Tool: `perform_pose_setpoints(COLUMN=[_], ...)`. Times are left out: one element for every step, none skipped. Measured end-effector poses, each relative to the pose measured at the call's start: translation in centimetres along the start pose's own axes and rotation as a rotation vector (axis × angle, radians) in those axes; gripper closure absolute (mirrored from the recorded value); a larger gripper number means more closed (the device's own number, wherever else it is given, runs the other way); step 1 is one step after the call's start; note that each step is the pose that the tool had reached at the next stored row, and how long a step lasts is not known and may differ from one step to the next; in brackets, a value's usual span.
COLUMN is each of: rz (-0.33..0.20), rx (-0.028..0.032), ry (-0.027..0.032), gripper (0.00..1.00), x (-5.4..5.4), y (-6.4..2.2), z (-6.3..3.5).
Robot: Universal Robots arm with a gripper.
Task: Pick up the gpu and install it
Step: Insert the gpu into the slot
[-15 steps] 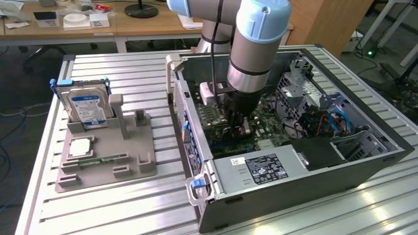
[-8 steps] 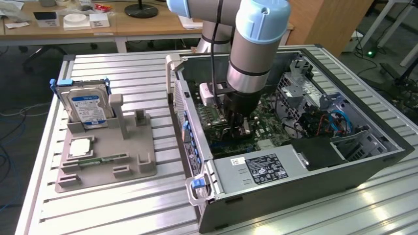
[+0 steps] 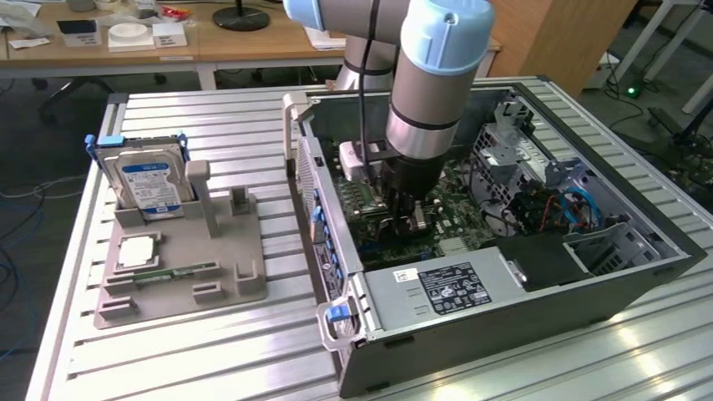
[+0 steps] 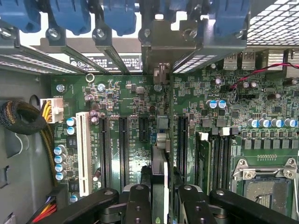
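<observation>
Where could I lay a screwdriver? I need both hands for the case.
The ribbed table is bare in front of the grey parts holder and beyond the hard drive, toward the desk. Inside the computer case it is crowded: the gripper holds the gpu edge-on over the motherboard.
</observation>
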State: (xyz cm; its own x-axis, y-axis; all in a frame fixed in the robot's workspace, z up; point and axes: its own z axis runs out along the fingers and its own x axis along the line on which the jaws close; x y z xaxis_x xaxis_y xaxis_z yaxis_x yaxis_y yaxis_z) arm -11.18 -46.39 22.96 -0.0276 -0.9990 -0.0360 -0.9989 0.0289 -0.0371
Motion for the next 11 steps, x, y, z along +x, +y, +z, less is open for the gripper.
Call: perform_pose_setpoints(rz=[0.000, 0.000, 0.000, 0.000, 0.000, 0.000, 0.000, 0.000, 0.000, 0.000, 0.000], rx=[0.0004, 0.0006, 0.0007, 0.0011, 0.0013, 0.0013, 0.0014, 0.0014, 0.0014, 0.0014, 0.0014], ry=[0.0006, 0.0012, 0.0017, 0.0024, 0.0028, 0.0032, 0.0033, 0.0035, 0.0036, 0.0037, 0.0038], gripper=[0.73, 0.73, 0.73, 0.73, 0.73, 0.73, 0.73, 0.73, 0.73, 0.73, 0.73], x=[0.00, -0.01, -0.01, -0.03, -0.04, -0.06, -0.08, -0.11, -0.15, -0.17, -0.20], y=[0.02, 0.03, 0.03, 0.04, 0.05, 0.05, 0.06, 0.09, 0.12, 0.13, 0.14], z=[0.00, 0.00, 0.00, 0.00, 0.00, -0.01, -0.01, -0.01, -0.01, -0.01, -0.02])
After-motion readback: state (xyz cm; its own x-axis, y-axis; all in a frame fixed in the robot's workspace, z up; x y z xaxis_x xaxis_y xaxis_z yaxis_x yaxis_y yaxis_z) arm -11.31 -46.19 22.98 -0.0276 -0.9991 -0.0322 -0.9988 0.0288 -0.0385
